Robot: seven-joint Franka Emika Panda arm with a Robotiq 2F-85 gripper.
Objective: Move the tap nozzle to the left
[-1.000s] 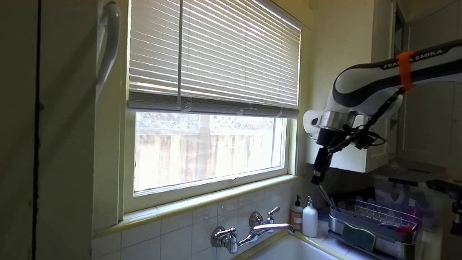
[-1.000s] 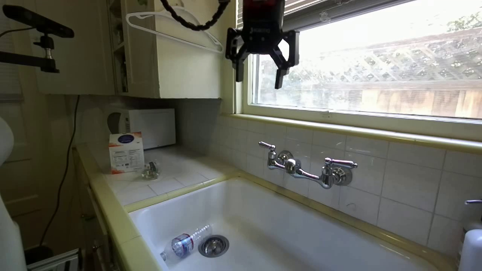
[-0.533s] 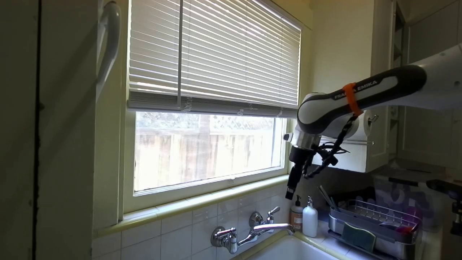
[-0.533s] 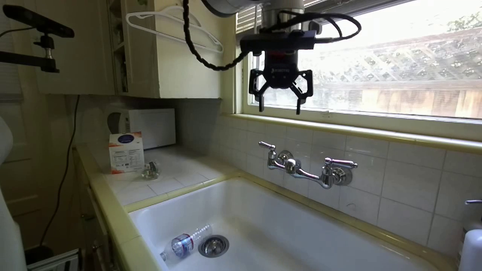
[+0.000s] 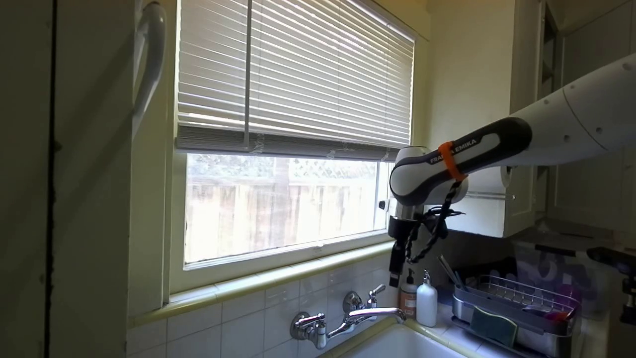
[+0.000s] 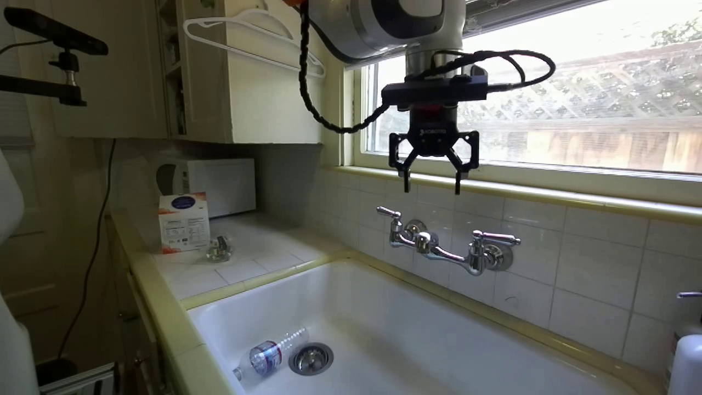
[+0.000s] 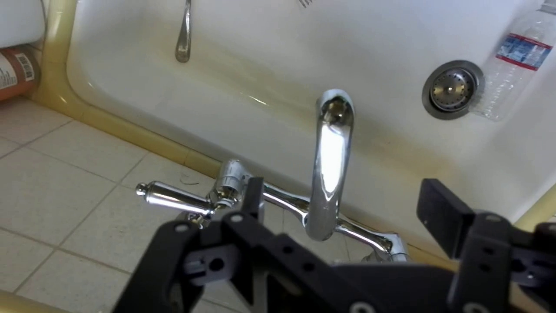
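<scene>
The tap nozzle point(image 5: 380, 312) is a chrome spout reaching out over the sink from the two-handled wall faucet. In an exterior view it is seen end-on point(image 6: 424, 242) between the handles. In the wrist view the nozzle point(image 7: 333, 152) points away from the gripper, between the spread fingers as seen from above. My gripper point(image 6: 432, 191) is open and empty, pointing down, above the faucet and apart from it. It also shows edge-on in an exterior view point(image 5: 394, 282). One black finger pad point(image 7: 443, 213) shows to the right of the nozzle in the wrist view, the other to its left.
The white sink point(image 6: 493, 351) holds a clear plastic bottle point(image 6: 266, 356) by the drain and a utensil point(image 7: 183, 41). The window sill point(image 6: 526, 193) runs behind the gripper. A white soap bottle point(image 5: 426, 302) and a dish rack point(image 5: 516, 308) stand beside the sink.
The arm has come down and moved in over the faucet, shifting left in one exterior picture and right in the opposite one. The gripper has stayed open. The nozzle has not moved.
</scene>
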